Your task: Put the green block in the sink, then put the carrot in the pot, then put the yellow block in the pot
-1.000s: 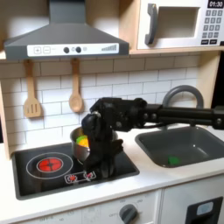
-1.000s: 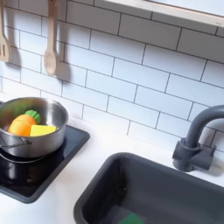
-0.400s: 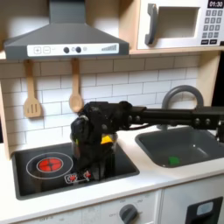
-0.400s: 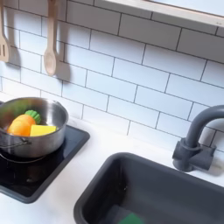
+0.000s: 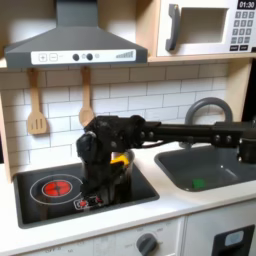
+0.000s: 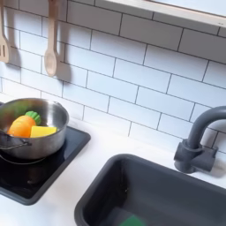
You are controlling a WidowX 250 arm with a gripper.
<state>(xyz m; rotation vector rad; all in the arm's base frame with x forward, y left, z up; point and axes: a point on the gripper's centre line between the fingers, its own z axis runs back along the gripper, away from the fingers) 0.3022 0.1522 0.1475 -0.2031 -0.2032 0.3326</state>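
In the second exterior view the shiny pot (image 6: 55,112) stands on the stovetop. It holds the orange carrot (image 6: 19,126) and, touching it, the yellow block (image 6: 42,131). The green block (image 6: 132,221) lies on the floor of the dark grey sink (image 6: 106,181). In the first exterior view the black arm reaches in from the right. My gripper (image 5: 102,188) hangs low over the stovetop and hides most of the pot. A yellow patch, the yellow block (image 5: 120,158), shows beside it. The green block (image 5: 197,183) lies in the sink (image 5: 235,152). The fingers merge into a dark mass, so their state is unclear.
The black stovetop (image 5: 50,190) has a red burner ring at the first exterior view's left. Two wooden utensils (image 5: 37,105) hang on the tiled wall under the hood (image 5: 70,45). A microwave (image 5: 205,25) sits above. The curved faucet (image 6: 199,141) stands behind the sink.
The gripper has shifted left across the stove in the first exterior view and now covers more of the pot. Pot and sink contents are unchanged.
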